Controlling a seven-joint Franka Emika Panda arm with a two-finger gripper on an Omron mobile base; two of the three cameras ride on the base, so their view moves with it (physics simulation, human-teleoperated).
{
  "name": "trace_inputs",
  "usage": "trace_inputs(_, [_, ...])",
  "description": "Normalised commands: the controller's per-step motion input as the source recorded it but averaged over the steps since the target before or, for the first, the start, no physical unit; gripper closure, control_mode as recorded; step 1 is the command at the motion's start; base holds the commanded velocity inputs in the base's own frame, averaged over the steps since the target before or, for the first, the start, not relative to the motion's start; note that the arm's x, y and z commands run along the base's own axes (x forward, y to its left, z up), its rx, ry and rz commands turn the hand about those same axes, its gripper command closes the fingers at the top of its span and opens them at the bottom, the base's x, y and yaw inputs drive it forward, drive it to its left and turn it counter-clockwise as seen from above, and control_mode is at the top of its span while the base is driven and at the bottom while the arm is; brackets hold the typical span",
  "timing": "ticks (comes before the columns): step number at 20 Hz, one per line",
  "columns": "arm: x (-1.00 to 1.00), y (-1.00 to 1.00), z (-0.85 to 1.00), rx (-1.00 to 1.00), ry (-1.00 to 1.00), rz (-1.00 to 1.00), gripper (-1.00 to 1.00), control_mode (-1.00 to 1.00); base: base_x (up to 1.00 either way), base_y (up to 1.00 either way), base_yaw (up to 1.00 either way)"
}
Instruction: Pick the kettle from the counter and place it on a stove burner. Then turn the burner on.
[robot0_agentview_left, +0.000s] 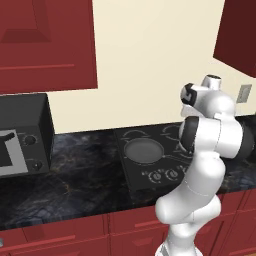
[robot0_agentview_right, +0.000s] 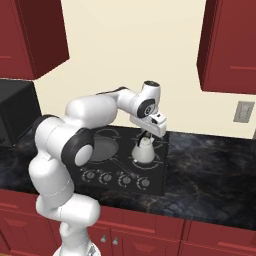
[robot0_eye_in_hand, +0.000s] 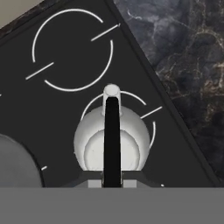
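One kettle (robot0_agentview_right: 144, 151) stands upright on the black cooktop (robot0_agentview_right: 155, 186), on its front right burner ring (robot0_eye_in_hand: 151, 114), with the spout pointing toward the rear right ring (robot0_eye_in_hand: 72, 48). The gripper (robot0_agentview_right: 146, 134) hangs directly above the kettle, and its two finger tips (robot0_eye_in_hand: 93, 183) sit pressed on either side of the thin black handle (robot0_eye_in_hand: 112, 140), clamped on it. One flat grey pan (robot0_agentview_left: 143, 150) lies on the front left ring, just beside the kettle and apart from it. Four round knobs (robot0_agentview_right: 116, 178) line the front edge of the cooktop, below the kettle. The dark marbled counter (robot0_agentview_right: 210, 165) runs on both sides of the cooktop. One black microwave (robot0_agentview_left: 22, 135) sits on the counter well left of the cooktop. One grey wall outlet (robot0_agentview_right: 243, 111) is on the wall to the right of the cooktop
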Motion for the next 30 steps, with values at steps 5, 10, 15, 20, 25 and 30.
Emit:
trace_inputs(5, [0.19, 0.0, -0.15, 0.0, 0.0, 0.0, 1.0, -1.0, 0.0, 0.0, 0.0])
trace_inputs(10, [0.24, -0.04, -0.11, 0.0, 0.0, 0.0, 1.0, -1.0, 0.0, 0.0, 0.0])
trace_inputs(15, [0.1, -0.11, -0.1, 0.0, 0.0, 0.04, 1.0, -1.0, 0.0, 0.0, 0.0])
trace_inputs(20, [-0.02, -0.01, -0.08, 0.0, 0.0, 0.02, 1.0, -1.0, 0.0, 0.0, 0.0])
trace_inputs(25, [-0.02, 0.0, -0.11, 0.0, 0.0, 0.0, 1.0, -1.0, 0.0, 0.0, 0.0])
trace_inputs(30, [-0.01, 0.0, -0.07, -0.01, 0.0, 0.0, -1.0, -1.0, 0.0, 0.0, 0.0])
